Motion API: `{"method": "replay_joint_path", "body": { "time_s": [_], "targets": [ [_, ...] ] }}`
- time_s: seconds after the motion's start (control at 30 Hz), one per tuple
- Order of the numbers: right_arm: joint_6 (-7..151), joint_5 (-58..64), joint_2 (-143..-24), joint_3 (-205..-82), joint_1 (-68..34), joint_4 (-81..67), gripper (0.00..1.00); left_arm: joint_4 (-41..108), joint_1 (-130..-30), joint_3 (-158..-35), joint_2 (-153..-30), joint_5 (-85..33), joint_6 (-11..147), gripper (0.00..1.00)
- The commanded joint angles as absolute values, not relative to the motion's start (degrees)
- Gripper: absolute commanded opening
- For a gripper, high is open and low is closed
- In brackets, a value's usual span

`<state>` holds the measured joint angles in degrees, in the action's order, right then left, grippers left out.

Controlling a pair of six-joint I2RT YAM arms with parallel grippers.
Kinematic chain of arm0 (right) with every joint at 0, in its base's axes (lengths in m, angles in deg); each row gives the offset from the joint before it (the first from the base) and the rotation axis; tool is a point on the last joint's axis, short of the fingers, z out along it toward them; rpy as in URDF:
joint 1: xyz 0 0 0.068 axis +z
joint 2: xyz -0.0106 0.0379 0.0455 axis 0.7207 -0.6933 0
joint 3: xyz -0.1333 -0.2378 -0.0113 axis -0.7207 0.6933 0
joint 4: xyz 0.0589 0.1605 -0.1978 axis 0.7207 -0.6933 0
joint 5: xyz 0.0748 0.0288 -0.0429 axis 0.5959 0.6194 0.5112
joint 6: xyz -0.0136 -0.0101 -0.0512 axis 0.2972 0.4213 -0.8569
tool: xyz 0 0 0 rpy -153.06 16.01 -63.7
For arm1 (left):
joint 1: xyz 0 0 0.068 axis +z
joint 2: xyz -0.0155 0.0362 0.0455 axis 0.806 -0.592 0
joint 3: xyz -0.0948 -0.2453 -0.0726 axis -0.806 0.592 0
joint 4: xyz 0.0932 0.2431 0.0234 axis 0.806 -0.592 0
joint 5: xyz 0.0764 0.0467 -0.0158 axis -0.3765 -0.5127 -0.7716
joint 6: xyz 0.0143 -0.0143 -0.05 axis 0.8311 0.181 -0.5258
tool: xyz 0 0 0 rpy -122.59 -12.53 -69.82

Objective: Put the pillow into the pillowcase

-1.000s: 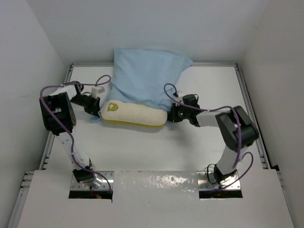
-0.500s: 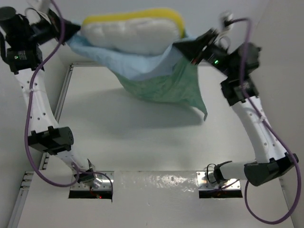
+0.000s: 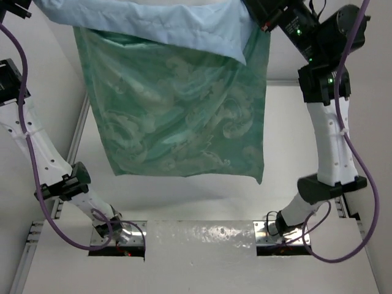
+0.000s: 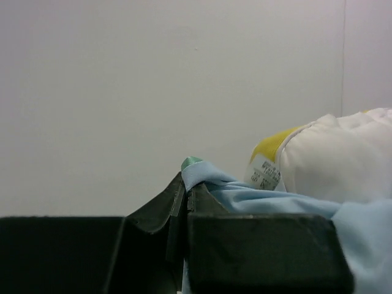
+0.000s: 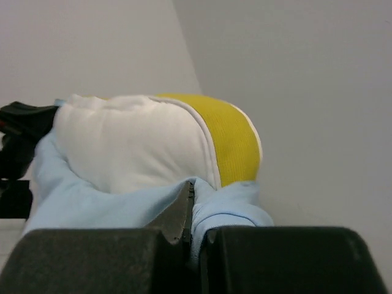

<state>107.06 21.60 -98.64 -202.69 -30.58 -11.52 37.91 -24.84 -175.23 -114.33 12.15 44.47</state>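
The pillowcase (image 3: 177,116) hangs high above the table, its sea-green damask face toward the top camera and its light blue edge folded over along the top. My left gripper (image 4: 185,190) is shut on the left corner of its opening. My right gripper (image 5: 193,193) is shut on the right corner. The right gripper shows at the top of the overhead view (image 3: 269,15); the left one is cut off at the top left. The cream-white pillow (image 5: 135,144) with its yellow side band sits in the open mouth between the grippers and also shows in the left wrist view (image 4: 331,162).
The white table (image 3: 202,202) lies far below the hanging cloth, with a raised rim (image 3: 78,131) at its left side. White walls stand close on the left, back and right. The arm bases sit at the near edge.
Both arms have lifted the pillowcase from the table to the top of the view. The pillow went up with it, and the cloth now hangs down full length, green face showing.
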Motion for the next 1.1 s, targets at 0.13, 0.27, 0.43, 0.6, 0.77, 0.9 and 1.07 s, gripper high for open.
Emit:
{"method": "replay_joint_path", "body": {
  "time_s": [0.13, 0.27, 0.43, 0.6, 0.77, 0.9, 1.07],
  "targets": [
    [110.5, 10.3, -79.2, -174.0, -34.3, 0.0, 0.0, 39.4, -24.5, -169.4, -112.5, 3.0, 42.4, 0.0],
    [107.2, 12.3, -96.6, -217.4, -34.2, -19.3, 0.0, 36.1, -22.8, -180.0, -110.1, 6.8, 45.4, 0.0],
    [119.0, 11.2, -73.1, -151.5, -35.1, 13.2, 0.0, 32.5, -27.8, -149.2, -104.6, 4.6, 49.5, 0.0],
    [107.6, 12.1, -95.6, -217.8, -35.7, -22.7, 0.0, 34.7, -26.8, -170.4, -108.2, -1.6, 54.6, 0.0],
    [117.1, 10.6, -73.2, -154.7, -36.6, 6.4, 0.0, 29.8, -31.2, -150.3, -100.6, -0.7, 54.5, 0.0],
    [106.9, 7.8, -93.9, -206.4, -37.1, -18.2, 0.0, 28.8, -29.4, -181.7, -114.4, -4.9, 54.4, 0.0],
    [111.3, 9.2, -78.0, -172.1, -37.1, 0.9, 0.0, 31.7, -30.6, -143.5, -99.4, -2.7, 55.6, 0.0]
  ]
}}
